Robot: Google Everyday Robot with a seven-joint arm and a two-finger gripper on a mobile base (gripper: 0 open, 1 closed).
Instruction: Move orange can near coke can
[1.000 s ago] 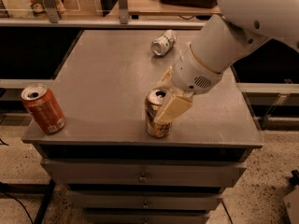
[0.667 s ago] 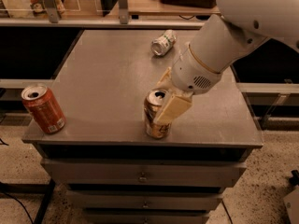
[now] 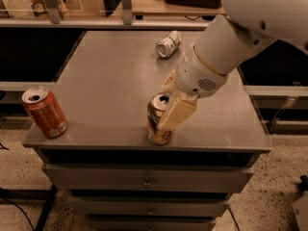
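Orange can (image 3: 155,123) stood upright near the front edge of the table (image 3: 106,81), at about 6 o'clock on the top. The gripper (image 3: 164,107) looked clamped on it, with the arm reaching in from 1 o'clock. Coke can (image 3: 44,112) stood well apart at 9 o'clock from it, by the front-left corner, so the carry would probably run straight left along that edge.

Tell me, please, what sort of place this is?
Probably a lab or office workroom: a grey metal drawer cabinet serves as the bench, a wooden desk stands behind it, and the floor is hard and speckled. The gripper grips the orange can near the cabinet's front edge.
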